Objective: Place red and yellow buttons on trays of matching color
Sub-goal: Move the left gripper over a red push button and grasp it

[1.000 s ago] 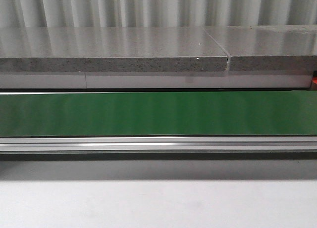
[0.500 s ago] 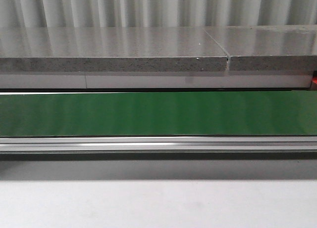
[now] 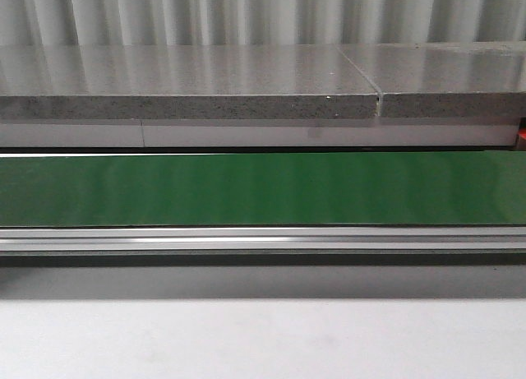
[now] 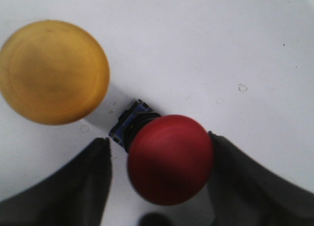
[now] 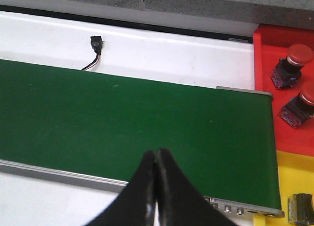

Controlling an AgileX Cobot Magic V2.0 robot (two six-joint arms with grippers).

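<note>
In the left wrist view a red button (image 4: 169, 160) lies tilted on the white table, its blue-black base pointing toward a yellow button (image 4: 53, 71) beside it. My left gripper (image 4: 158, 138) is open and straddles the red button: one finger (image 4: 93, 172) stands apart from it, the other is against its cap. My right gripper (image 5: 156, 152) is shut and empty above the near edge of the green belt (image 5: 122, 118). The red tray (image 5: 265, 88) holds two red buttons (image 5: 294, 57). The yellow tray (image 5: 294, 172) sits next to it with a partly visible button (image 5: 301, 209).
The front view shows the green conveyor belt (image 3: 263, 188), its metal rail (image 3: 263, 241), the white table (image 3: 263, 338) in front and a grey stone ledge (image 3: 189, 83) behind. A small black connector with a cable (image 5: 95, 43) lies beyond the belt.
</note>
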